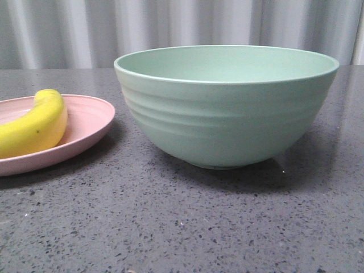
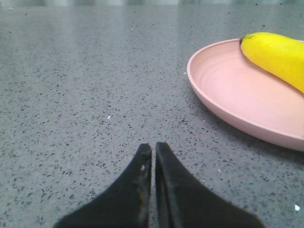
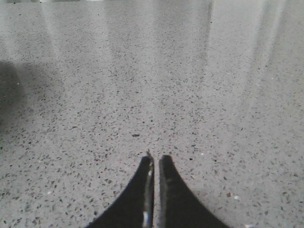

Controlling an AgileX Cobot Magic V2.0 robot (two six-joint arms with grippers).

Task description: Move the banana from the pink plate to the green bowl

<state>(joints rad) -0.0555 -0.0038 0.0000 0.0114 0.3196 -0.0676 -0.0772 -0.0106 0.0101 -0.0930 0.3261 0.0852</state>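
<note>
The yellow banana (image 1: 34, 125) lies on the pink plate (image 1: 91, 128) at the left of the front view. The large mint-green bowl (image 1: 227, 114) stands to the plate's right, empty as far as I can see. In the left wrist view the banana (image 2: 278, 54) and pink plate (image 2: 237, 95) sit ahead of and beside my left gripper (image 2: 153, 147), which is shut and empty over bare table. My right gripper (image 3: 156, 159) is shut and empty over bare table. Neither gripper shows in the front view.
The grey speckled tabletop (image 1: 182, 227) runs under everything. A pale curtain (image 1: 170, 23) hangs behind the table. A dark shadow (image 3: 9, 95) falls at the edge of the right wrist view.
</note>
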